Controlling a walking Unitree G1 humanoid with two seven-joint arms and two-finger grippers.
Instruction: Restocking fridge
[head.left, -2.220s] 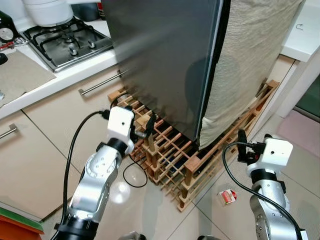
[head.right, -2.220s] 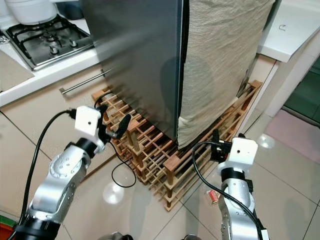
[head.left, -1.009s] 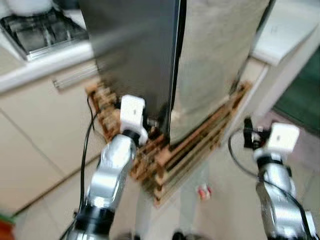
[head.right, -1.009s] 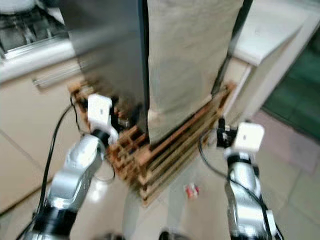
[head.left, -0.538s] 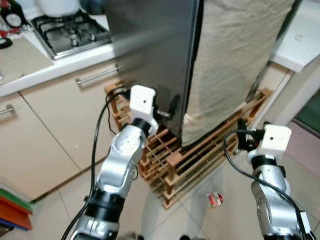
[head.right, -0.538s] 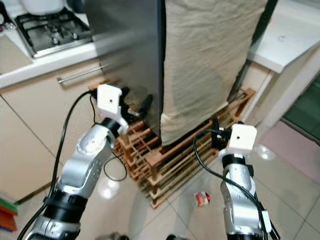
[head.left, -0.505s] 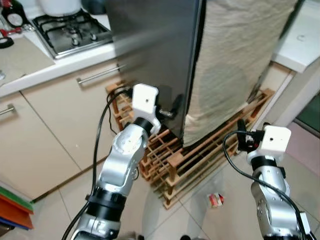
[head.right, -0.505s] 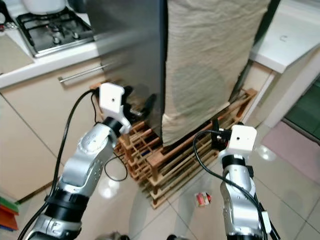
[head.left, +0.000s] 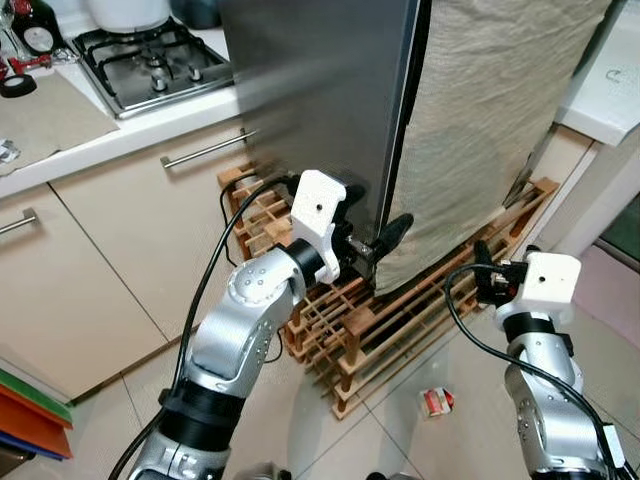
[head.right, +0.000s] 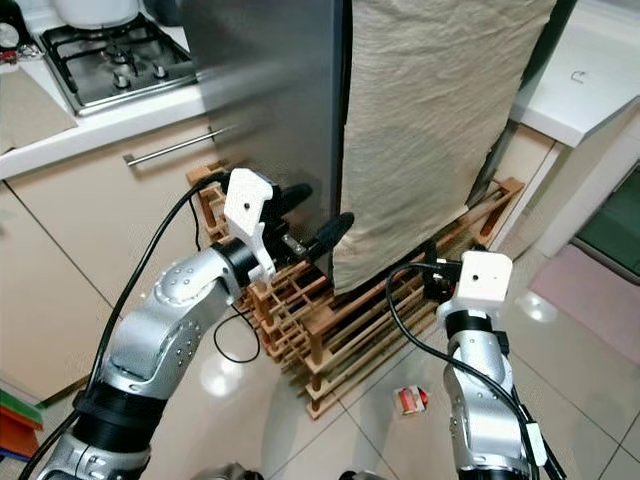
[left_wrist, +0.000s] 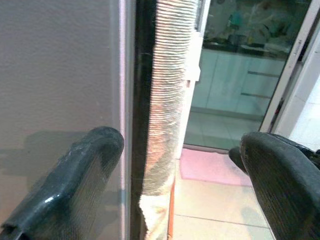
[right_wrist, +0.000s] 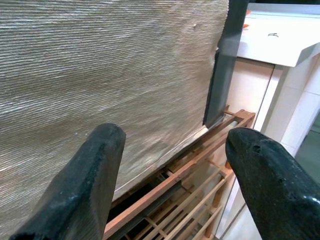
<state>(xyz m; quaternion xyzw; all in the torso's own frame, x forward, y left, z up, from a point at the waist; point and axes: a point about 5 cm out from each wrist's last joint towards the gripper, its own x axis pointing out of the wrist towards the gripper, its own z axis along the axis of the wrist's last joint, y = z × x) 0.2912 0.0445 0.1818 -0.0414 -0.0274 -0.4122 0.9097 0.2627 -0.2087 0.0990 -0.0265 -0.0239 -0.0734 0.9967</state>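
Moved: left tool (head.left: 378, 236) now up at the tall grey steel fridge's (head.left: 320, 100) door edge
Left tool: spread wide, straddling edge
Right tool (right_wrist: 172, 185): wide, at 4 o'clock, facing beige cloth (head.left: 480, 120)

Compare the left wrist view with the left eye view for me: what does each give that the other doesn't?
Left wrist alone: glass-fronted cabinets past the fridge corner. Left eye alone: the gas hob, the wooden rack under the fridge, a small red-and-white carton on the tiles, and the right hand, held low and open. Shared: the grey fridge front, the beige cloth draped over its side, and the left hand, open at that corner.
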